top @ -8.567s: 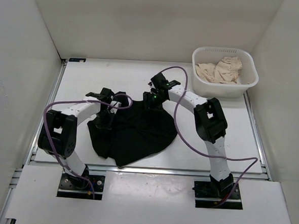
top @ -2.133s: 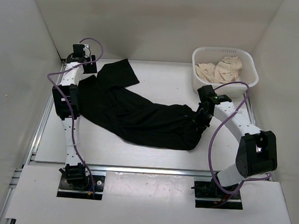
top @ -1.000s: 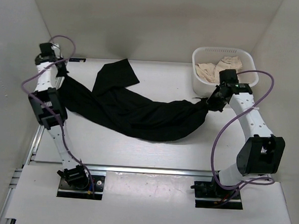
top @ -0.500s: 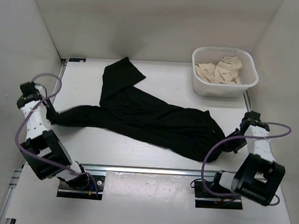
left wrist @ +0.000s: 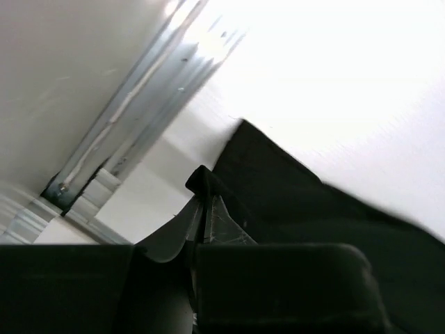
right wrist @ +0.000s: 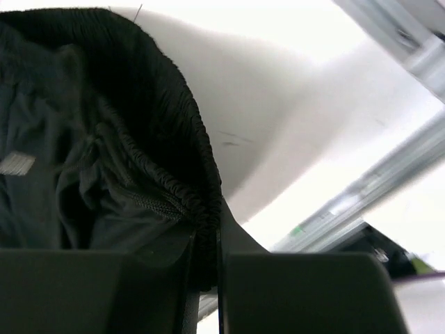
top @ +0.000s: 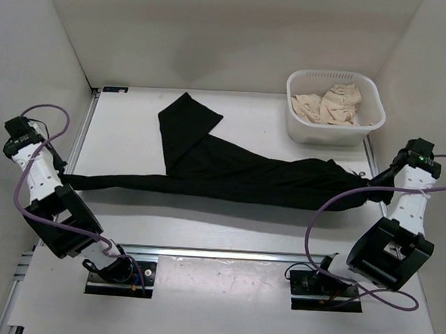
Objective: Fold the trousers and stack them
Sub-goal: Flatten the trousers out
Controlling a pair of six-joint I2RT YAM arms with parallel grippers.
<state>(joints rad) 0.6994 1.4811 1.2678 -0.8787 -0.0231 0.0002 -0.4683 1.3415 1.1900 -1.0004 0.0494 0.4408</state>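
Observation:
Black trousers lie stretched left to right across the white table, with one leg angled up toward the back. My left gripper is shut on the end of the other leg at the table's left edge; in the left wrist view the gripper pinches a peak of black cloth. At the right edge my right gripper is shut on the waist end. The right wrist view shows this gripper clamped on the gathered elastic waistband.
A white basket at the back right holds beige garments. Metal rails run along the table's left edge and right edge. White walls close in on three sides.
Both arms have drawn outward and slightly back, pulling the trousers into a taut straight band. The loose leg has stayed angled toward the back.

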